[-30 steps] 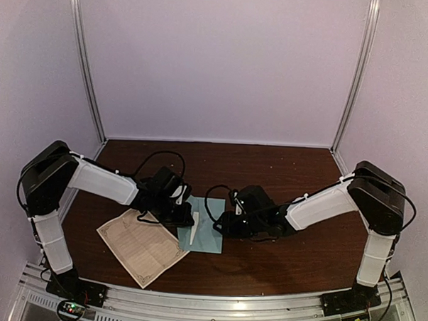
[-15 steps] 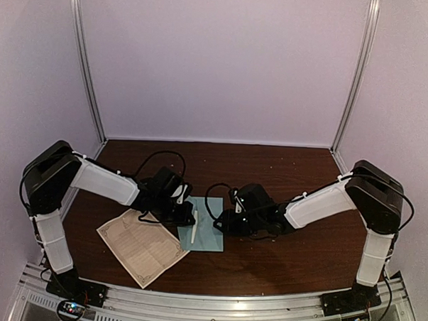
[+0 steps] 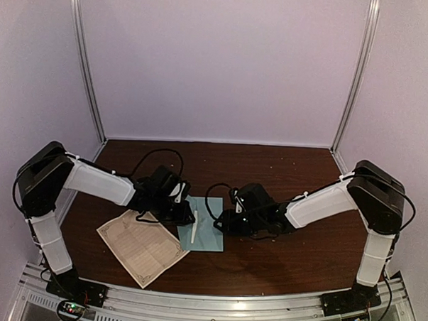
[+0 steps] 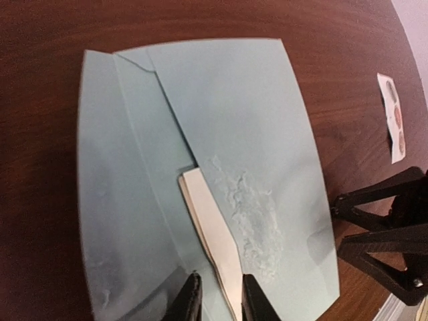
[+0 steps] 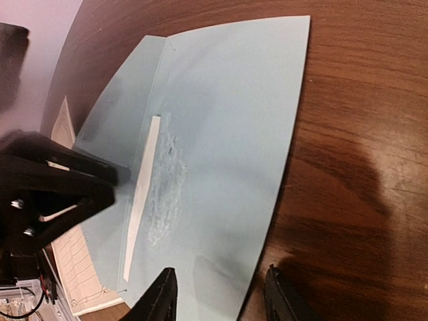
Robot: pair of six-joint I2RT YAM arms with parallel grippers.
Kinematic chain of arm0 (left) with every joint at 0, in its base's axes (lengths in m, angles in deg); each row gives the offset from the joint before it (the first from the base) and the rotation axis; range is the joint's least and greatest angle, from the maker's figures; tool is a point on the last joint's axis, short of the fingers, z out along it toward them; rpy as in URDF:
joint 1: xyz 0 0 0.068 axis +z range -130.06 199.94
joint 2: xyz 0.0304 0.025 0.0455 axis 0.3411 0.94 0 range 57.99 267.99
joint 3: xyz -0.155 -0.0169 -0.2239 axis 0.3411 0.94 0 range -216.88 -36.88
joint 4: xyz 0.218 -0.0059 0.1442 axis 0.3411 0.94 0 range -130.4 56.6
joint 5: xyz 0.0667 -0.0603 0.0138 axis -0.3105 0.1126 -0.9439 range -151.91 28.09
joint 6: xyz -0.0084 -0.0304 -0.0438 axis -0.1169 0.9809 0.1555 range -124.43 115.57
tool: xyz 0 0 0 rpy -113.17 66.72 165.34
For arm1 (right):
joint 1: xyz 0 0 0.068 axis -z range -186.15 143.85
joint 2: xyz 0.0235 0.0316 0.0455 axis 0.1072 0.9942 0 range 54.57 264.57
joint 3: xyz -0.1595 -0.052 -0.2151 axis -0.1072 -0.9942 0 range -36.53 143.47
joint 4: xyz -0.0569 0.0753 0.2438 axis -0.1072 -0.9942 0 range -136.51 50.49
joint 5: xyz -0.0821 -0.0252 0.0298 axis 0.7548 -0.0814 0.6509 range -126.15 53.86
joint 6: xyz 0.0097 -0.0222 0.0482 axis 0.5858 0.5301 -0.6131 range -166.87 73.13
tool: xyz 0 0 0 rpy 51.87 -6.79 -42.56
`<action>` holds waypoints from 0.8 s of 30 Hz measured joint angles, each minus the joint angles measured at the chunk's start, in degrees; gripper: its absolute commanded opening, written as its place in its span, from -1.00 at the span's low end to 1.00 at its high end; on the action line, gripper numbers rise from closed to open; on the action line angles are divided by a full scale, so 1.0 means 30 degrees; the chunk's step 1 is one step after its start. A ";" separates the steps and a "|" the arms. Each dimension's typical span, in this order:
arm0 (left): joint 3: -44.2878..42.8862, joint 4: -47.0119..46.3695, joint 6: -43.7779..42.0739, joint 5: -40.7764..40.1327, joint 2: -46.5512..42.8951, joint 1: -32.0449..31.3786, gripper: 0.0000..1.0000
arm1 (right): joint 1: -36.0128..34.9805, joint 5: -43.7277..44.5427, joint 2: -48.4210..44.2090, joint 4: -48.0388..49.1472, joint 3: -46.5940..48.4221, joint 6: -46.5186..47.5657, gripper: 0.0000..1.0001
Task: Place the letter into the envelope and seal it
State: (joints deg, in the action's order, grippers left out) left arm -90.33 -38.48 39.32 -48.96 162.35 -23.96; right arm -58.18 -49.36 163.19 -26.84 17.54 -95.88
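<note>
The light blue envelope [image 3: 205, 230] lies flat on the table between my two grippers, and shows large in the left wrist view [image 4: 234, 107] and the right wrist view [image 5: 227, 120]. A narrow cream-white paper strip [image 4: 210, 234] lies along it beside a rough patch. My left gripper [image 4: 217, 287] straddles the strip's near end with its jaws a little apart, and the strip rests against the right finger. My right gripper [image 5: 217, 294] is open and empty over the envelope's right edge. The cream letter [image 3: 143, 246] with its dark border lies flat to the left of the envelope.
A small white sheet with round reddish stickers [image 4: 391, 117] lies on the brown table beyond the envelope. The right gripper's black fingers [image 4: 384, 241] are close to the envelope's edge. White walls and metal posts enclose the table.
One second ago the cream-white strip stood tilted up and looked wider; now it shows thin and low on the envelope. The left arm shifted slightly. The right arm barely moved.
</note>
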 measured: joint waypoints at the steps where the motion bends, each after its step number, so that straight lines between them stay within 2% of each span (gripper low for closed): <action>1: 0.0058 0.0328 -0.0146 -0.0401 -0.0517 -0.0022 -0.23 | 0.0022 0.0117 -0.0175 -0.0357 0.0000 0.0095 -0.02; 3: 0.0066 0.1013 -0.0656 -0.1311 -0.2004 -0.0029 0.11 | 0.0262 0.0415 -0.0634 -0.1202 -0.0044 0.0401 0.05; 4: 0.0044 0.1297 -0.0874 -0.1792 -0.2914 -0.0029 0.21 | 0.0474 0.0590 -0.0925 -0.1581 -0.0066 0.0510 0.08; 8: -0.0284 0.2339 -0.1647 -0.3126 -0.6572 0.0393 0.48 | 0.1333 0.1268 -0.2463 -0.2754 -0.0080 0.1209 0.24; 12: 0.0357 0.2594 -0.1741 -0.3293 -0.9282 0.2113 0.52 | 0.1741 0.1909 -0.3854 -0.3140 -0.0131 0.1632 0.33; 17: 0.4962 0.2266 -0.1311 -0.1122 -1.1890 0.7082 0.54 | 0.1727 0.2062 -0.4779 -0.3016 -0.0685 0.1800 0.37; 24: 0.9821 0.2412 -0.0605 0.1042 -1.4491 1.1657 0.62 | 0.1727 0.2251 -0.5158 -0.3024 -0.1734 0.1785 0.45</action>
State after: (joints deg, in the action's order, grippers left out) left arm -60.87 -31.25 37.51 -45.83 118.87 11.01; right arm -53.00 -42.60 147.71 -35.91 12.33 -90.53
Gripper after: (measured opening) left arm 0.795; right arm 0.711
